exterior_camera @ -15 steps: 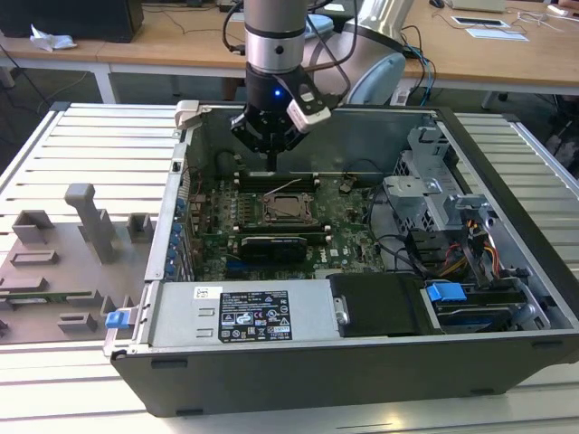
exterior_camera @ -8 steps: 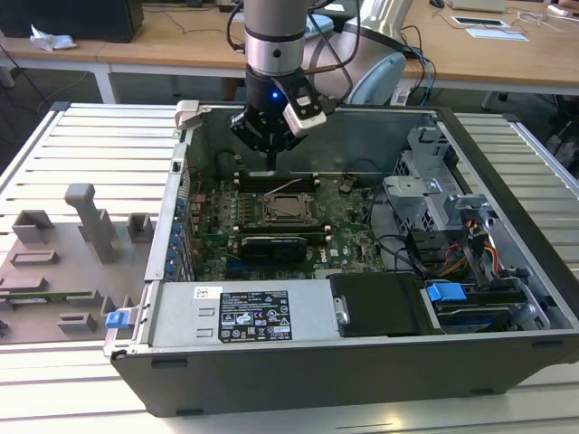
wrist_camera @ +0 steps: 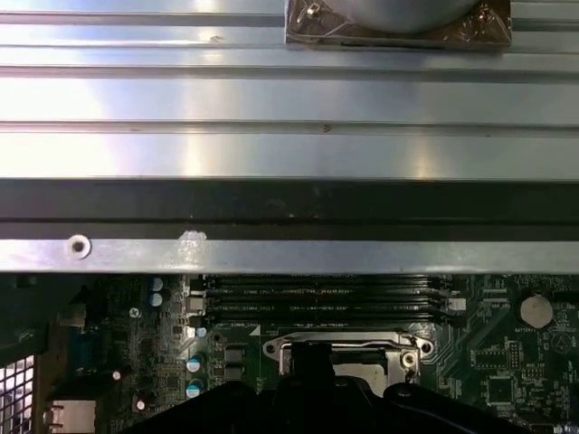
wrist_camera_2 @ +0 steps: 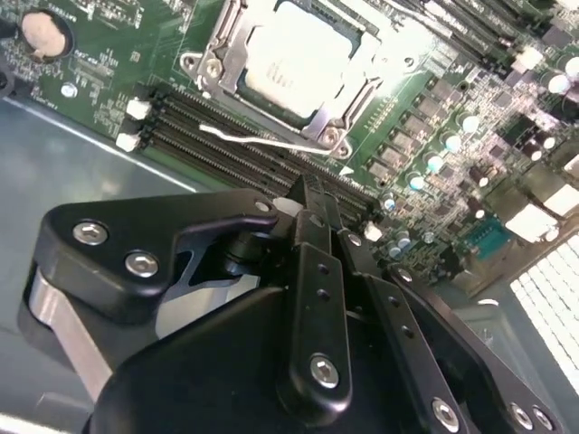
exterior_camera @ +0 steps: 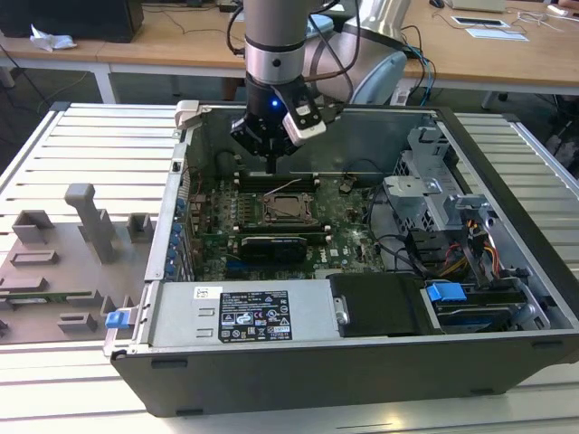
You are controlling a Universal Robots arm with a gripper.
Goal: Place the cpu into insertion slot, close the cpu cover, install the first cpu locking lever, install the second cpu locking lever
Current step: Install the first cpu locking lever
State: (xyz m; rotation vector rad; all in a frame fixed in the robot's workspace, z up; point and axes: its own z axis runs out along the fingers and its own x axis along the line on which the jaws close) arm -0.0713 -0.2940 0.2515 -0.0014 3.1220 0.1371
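Board [wrist_camera_2: 172,36] below — cpu [wrist_camera_2: 303,59] seated, cover [wrist_camera_2: 222,56] down; your gripper [wrist_camera_2: 312,188], pinched shut and empty, hovers by a loose lever [wrist_camera_2: 262,140], probably needing a push.

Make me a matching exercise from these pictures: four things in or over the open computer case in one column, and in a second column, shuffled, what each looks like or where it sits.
Things
1. cpu
2. gripper
3. coin battery
4. memory slots

Descriptions
A. long dark rows running beside the chip's socket area
B. round and pale, set on the green motherboard
C. silver-grey square, framed by the cpu cover
D. black, at the arm's end, poised above the board

Pairs: 1-C, 2-D, 3-B, 4-A
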